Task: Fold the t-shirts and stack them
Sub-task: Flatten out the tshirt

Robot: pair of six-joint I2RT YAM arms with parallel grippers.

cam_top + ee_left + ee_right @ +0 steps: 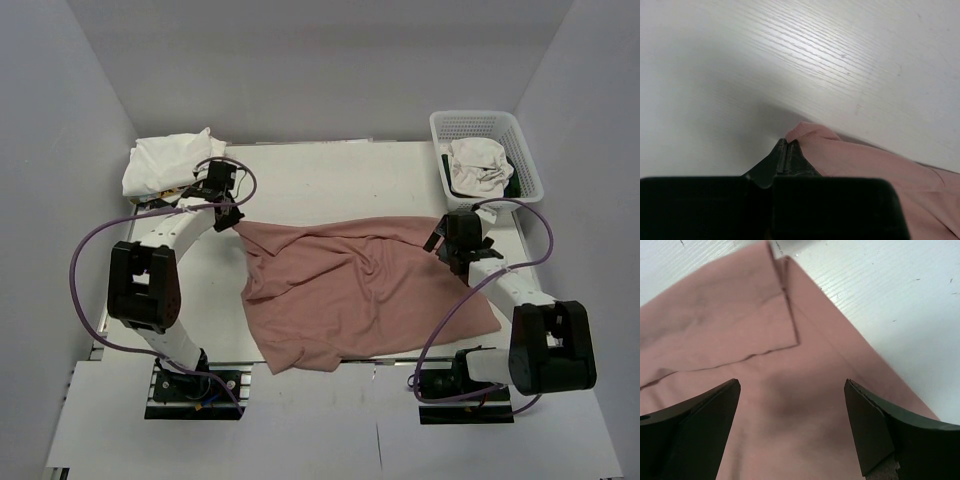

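Observation:
A dusty-pink t-shirt lies spread and wrinkled across the middle of the table. Its far left corner is drawn to a point at my left gripper. In the left wrist view that gripper has its jaws pressed together, with the pink cloth bunched at their tip and running off to the right. My right gripper hovers over the shirt's far right part. In the right wrist view it stands wide open above flat pink cloth, holding nothing, with a hemmed fold just beyond it.
A folded white t-shirt lies at the back left corner, just behind the left arm. A white mesh basket at the back right holds a crumpled white t-shirt. The pink shirt's near edge reaches the table's front edge.

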